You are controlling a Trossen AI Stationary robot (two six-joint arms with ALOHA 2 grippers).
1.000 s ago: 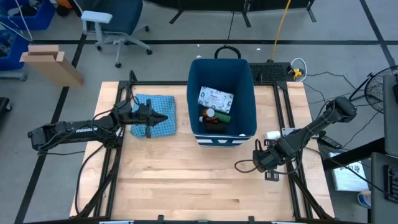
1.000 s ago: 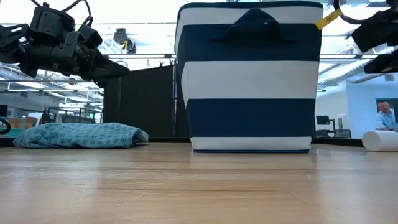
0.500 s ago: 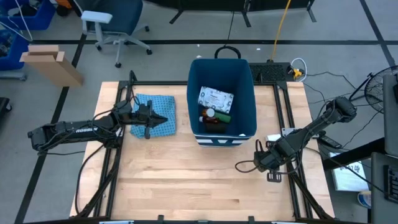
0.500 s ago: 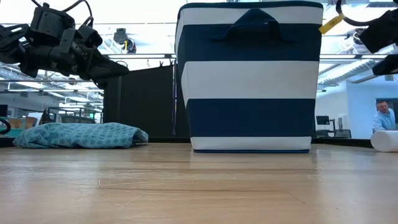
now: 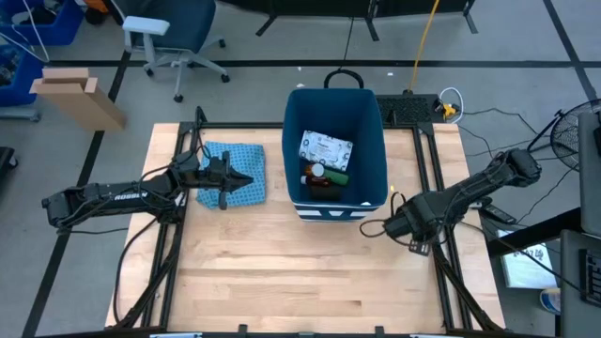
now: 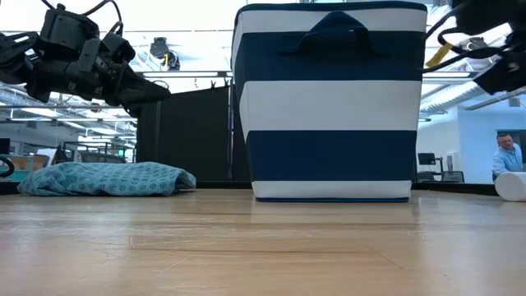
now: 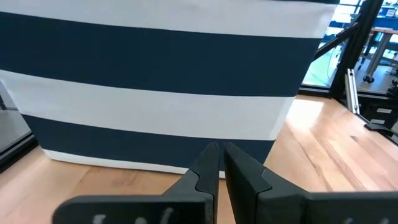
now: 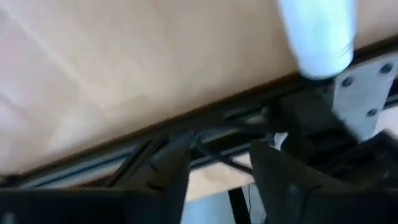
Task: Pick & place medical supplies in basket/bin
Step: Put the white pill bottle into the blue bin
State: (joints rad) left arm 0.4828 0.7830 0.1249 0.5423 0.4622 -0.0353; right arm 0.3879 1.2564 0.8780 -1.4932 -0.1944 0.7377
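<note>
The dark-blue bin [image 5: 376,141] with white stripes [image 6: 329,107] stands at the table's far middle. In it lie a white packet with green print [image 5: 326,148], a green cylinder [image 5: 335,176] and a dark bottle [image 5: 319,186]. My right gripper [image 5: 417,242] hovers open by the bin's near right corner, with nothing between its fingers [image 8: 168,174]. A white roll [image 8: 317,37] lies on the table near the right edge [image 6: 512,186]. My left gripper [image 5: 248,178] hangs shut above the light blue cloth [image 5: 235,160], facing the bin [image 7: 155,81].
The light blue patterned cloth [image 6: 107,178] lies bunched on the table's left. Black frame rails [image 5: 437,178] run along the table's sides. Bare wood spreads across the near half [image 5: 282,282]. A person [image 6: 507,154] sits in the room beyond the table.
My right gripper has gone toward the far edge and nearer the bin's near right corner, turning as it went. In the low view the white roll has shifted a little toward the table's right edge.
</note>
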